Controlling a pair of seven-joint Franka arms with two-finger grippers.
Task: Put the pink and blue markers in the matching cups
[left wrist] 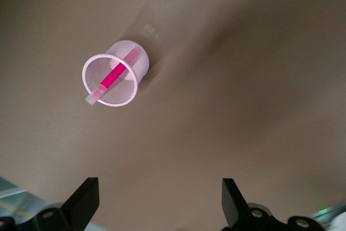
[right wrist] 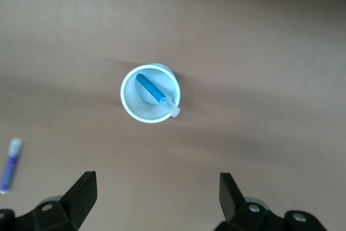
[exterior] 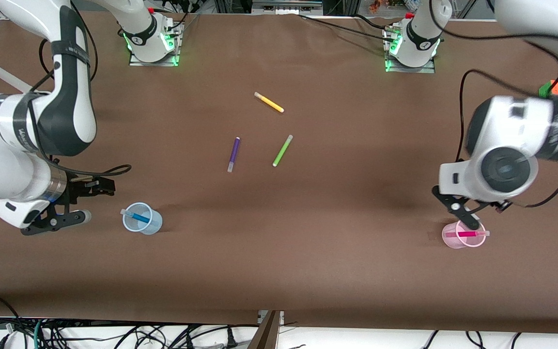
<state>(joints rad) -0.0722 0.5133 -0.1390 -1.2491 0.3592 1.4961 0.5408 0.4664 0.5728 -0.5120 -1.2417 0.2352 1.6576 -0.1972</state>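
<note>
The pale blue cup (exterior: 155, 224) stands upright toward the right arm's end of the table, with the blue marker (exterior: 138, 217) leaning inside it. The pale pink cup (exterior: 453, 241) stands upright toward the left arm's end, with the pink marker (exterior: 467, 234) inside it. My right gripper (exterior: 90, 202) is open and empty, raised beside the blue cup. My left gripper (exterior: 477, 213) is open and empty, up over the pink cup's edge. The left wrist view shows the pink cup (left wrist: 141, 66), the pink marker (left wrist: 113, 75) and the open left gripper (left wrist: 159, 198). The right wrist view shows the blue cup (right wrist: 135, 109), the blue marker (right wrist: 151, 91) and the open right gripper (right wrist: 157, 196).
A yellow pen (exterior: 269, 102), a purple pen (exterior: 233, 154) and a lime-green pen (exterior: 282, 150) lie on the brown table between the arms, nearer the bases than the cups. The purple pen also shows in the right wrist view (right wrist: 11, 165).
</note>
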